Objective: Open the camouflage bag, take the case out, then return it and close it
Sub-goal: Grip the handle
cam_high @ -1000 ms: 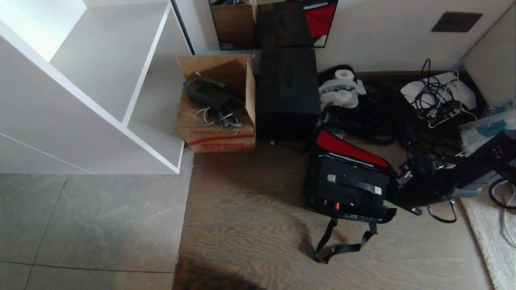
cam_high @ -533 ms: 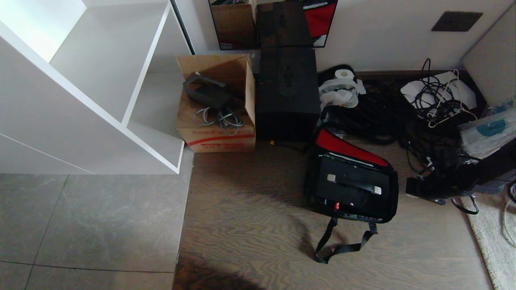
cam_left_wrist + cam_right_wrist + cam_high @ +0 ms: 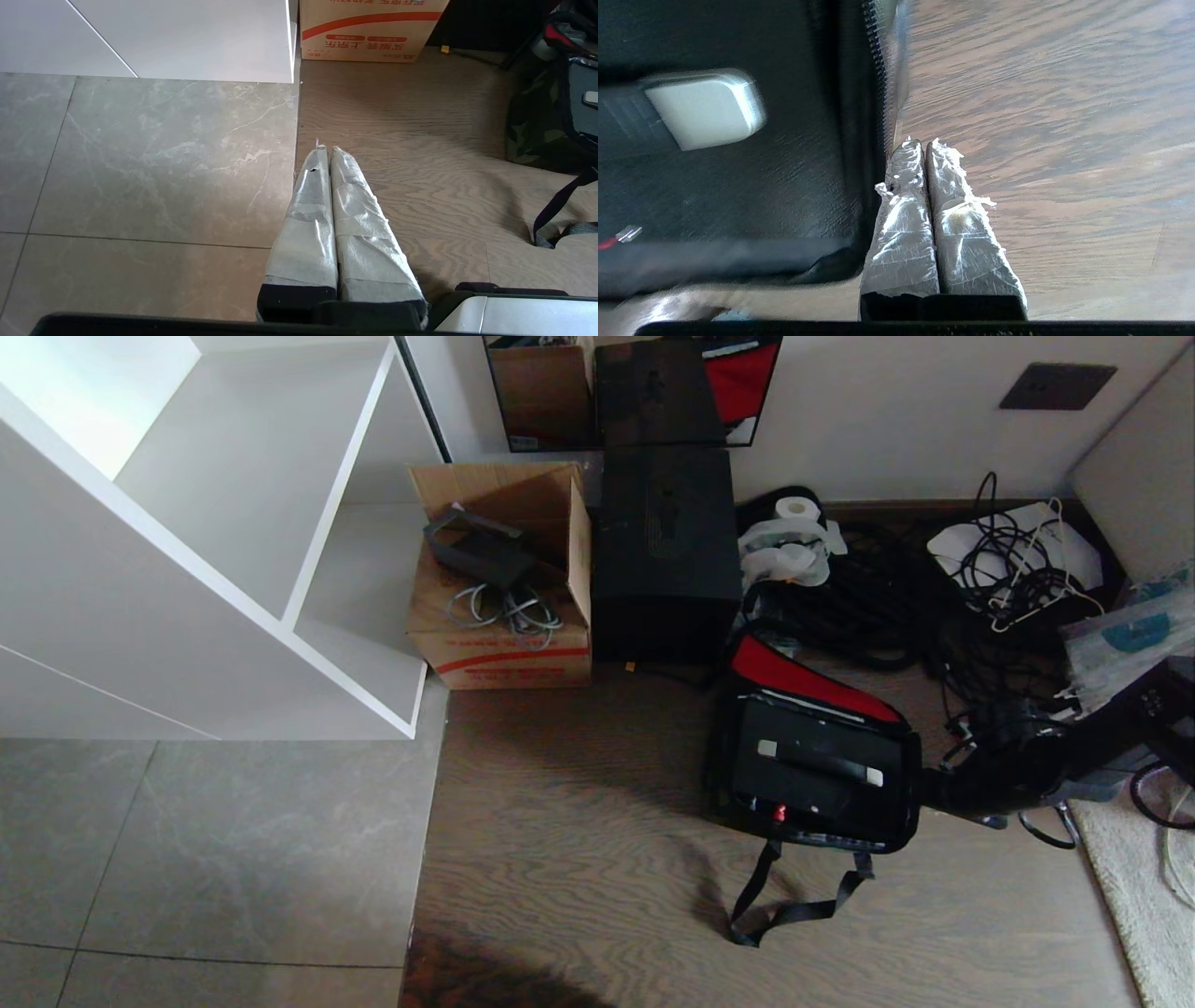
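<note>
While cables [image 3: 868,602] crowd behind, camouflage bag [image 3: 817,761] gapes.

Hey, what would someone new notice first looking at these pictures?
Probably the camouflage bag lying open on the wood floor, red lining up, with the black case inside. The right gripper, shut, sits at the bag's right edge. Behind stand a cardboard box and a tall black box.

Cluttered storeroom corner — cable piles [image 3: 1008,579], cardboard box [image 3: 504,616].
</note>
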You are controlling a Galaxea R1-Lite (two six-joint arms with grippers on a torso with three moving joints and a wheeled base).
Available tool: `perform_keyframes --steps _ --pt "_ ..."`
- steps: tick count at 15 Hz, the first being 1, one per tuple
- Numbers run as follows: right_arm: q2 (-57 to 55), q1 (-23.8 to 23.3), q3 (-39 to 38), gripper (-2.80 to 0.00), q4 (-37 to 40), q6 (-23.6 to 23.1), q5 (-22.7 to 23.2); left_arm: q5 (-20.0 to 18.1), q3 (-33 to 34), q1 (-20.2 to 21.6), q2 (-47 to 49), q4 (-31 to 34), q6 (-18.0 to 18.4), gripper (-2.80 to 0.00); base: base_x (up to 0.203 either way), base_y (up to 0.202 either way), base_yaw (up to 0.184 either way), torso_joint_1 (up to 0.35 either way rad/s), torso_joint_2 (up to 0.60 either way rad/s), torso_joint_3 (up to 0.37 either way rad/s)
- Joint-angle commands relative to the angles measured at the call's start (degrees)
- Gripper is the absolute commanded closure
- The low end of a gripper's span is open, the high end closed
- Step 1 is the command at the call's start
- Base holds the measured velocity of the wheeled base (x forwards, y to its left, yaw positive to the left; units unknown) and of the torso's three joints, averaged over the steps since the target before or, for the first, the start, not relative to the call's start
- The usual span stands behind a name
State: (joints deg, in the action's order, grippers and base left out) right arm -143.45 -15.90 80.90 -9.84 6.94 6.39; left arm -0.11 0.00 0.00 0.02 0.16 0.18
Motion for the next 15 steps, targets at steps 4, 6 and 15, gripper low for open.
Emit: perform_keyframes --steps 4,6,15 --pt "-1.9 3.7 0.5 0.0 -4.1 1.7 -0.2 0.0 0.0 0.0 0.0 0.0 0.0 0.0 0.0 0.0 0.0 0.0 0.0 0.0" --pt "-1.1 4.9 -0.2 0.0 -4.5 2.7 -0.2 0.0 0.0 0.0 0.0 -0.1 0.0 0.0 0.0 0.0 0.0 0.0 0.0 0.0" --pt "7.8 11.4 -9.3 0.0 -2.7 9.3 1.5 0.1 0.0 0.0 0.0 0.0 0.0 0.0 0.0 0.0 0.0 0.0 0.0 0.0"
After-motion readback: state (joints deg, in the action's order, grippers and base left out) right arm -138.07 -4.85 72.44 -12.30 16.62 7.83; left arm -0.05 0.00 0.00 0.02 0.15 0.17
